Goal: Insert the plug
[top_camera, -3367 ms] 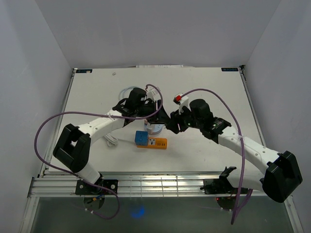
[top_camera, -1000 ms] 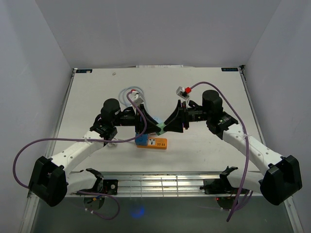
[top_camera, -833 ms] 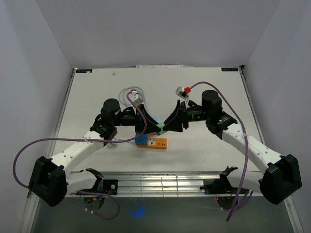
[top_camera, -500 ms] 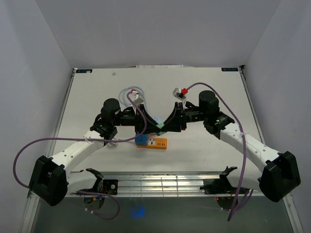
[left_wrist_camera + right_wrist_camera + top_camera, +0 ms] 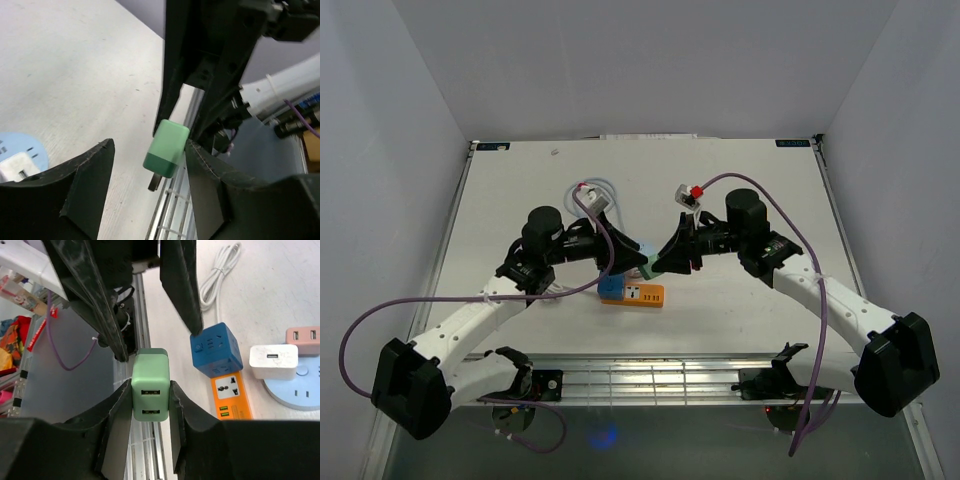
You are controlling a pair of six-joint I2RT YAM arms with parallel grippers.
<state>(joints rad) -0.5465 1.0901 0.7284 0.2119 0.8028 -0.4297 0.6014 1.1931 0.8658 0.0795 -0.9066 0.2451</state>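
Plug [image 5: 150,371]: pale green block with rounded corners. Two USB ports sit one above the other on the face toward the right wrist camera. In the left wrist view the end with the pins has a darker green band, and one metal pin shows below it.

Position: the plug is off the counter [image 5: 740,180], in the air between the two arms. In the top view it sits just beyond the blue cube [image 5: 216,356] and the orange strip [image 5: 230,392].

Right tool [image 5: 150,387]: closed on the plug, one finger flat against each side, ports facing back toward the wrist.

Left tool [image 5: 148,150]: jaws apart, holding nothing. Its fingers straddle the plug, with a clear gap on one side. On the other side the finger is at the plug's edge; I cannot tell whether it touches.

Surroundings:
- The cube butts against one end of the strip, which shows a universal socket and a row of small ports.
- A white charger [image 5: 273,361] stands on a light blue round socket [image 5: 300,387], just beside the strip.
- A pink adapter [image 5: 302,337] lies behind the charger.
- A white cable [image 5: 217,272] is bundled on the counter beyond the cube.

Obstruction: the left tool's fingers crowd the plug. In the right wrist view they hide much of the space ahead of it, and one fingertip overlaps the cube's corner.
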